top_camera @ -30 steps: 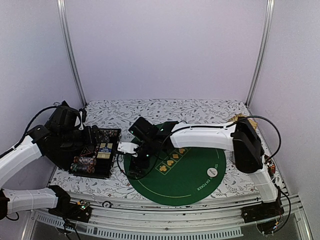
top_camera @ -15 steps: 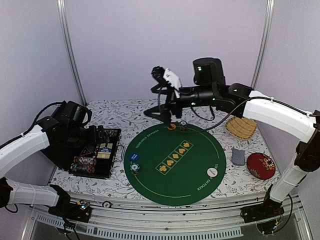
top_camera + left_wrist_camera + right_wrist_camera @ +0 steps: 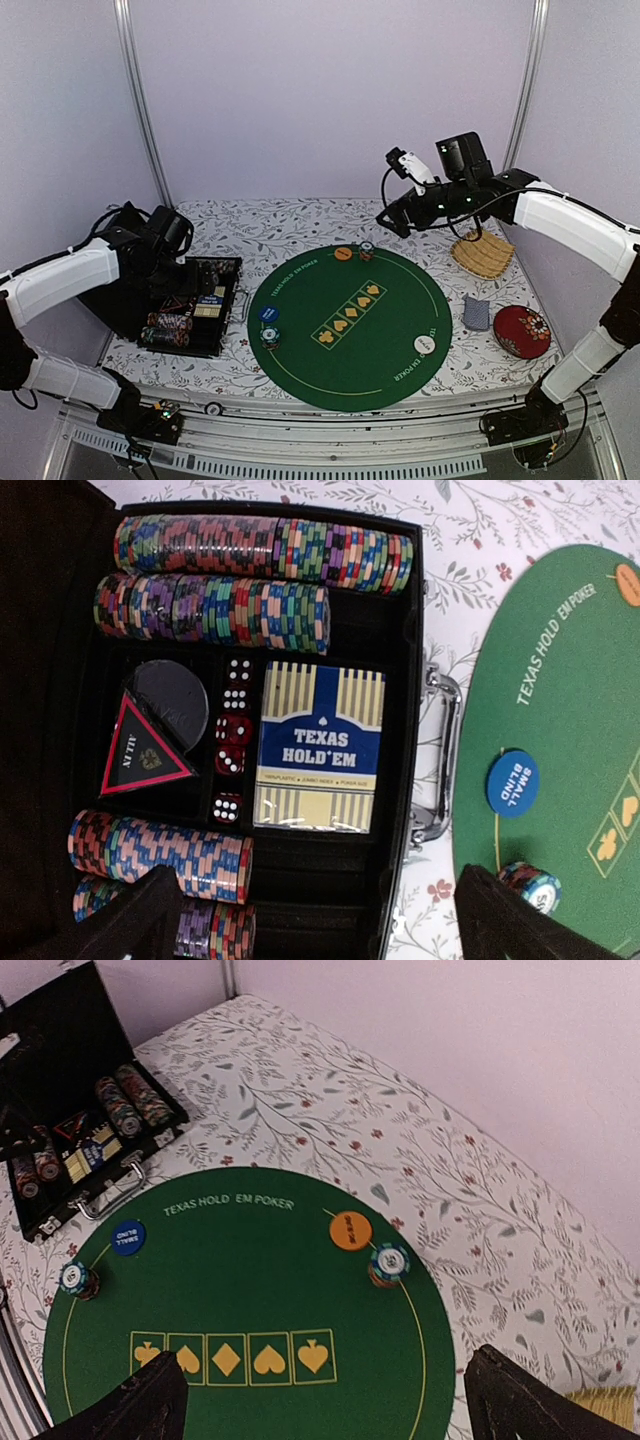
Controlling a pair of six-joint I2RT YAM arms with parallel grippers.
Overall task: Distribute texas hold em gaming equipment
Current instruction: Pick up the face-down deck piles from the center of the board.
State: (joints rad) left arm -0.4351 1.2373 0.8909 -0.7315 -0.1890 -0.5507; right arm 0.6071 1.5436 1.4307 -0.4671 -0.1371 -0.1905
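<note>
The left gripper [image 3: 315,920] hangs over the open case [image 3: 412,630] just left of the mat [image 3: 350,375], its fingers [image 3: 130,920] spread wide and holding nothing. The coming move, as I judge it, turns on how the chips [image 3: 215,610] in the case lie to those fingers. They are packed on edge in rows whose long axis points toward the mat, and the fingers stand apart along that same line. Closing would therefore squeeze a run of chips face to face, not across their rims. The near rows [image 3: 160,845] lie closest, just ahead of the finger on the side away from the mat. The far rows [image 3: 260,552] lie well ahead, beyond the deck [image 3: 320,745] and the dice [image 3: 233,730], which sit straight ahead of the gap between the fingers. This arm is by far the nearer to the case. The right gripper [image 3: 325,1415] is raised high over the mat's far edge, also wide open and empty, well apart from the case. On the mat, a blue button [image 3: 513,782] and a chip stack [image 3: 530,885] sit at the left edge. An orange button [image 3: 350,1230] sits at the far edge with a second stack [image 3: 388,1263] just beside it, and a white button [image 3: 426,344] lies toward the right. A few cards [image 3: 477,312] lie just right of the mat.
</note>
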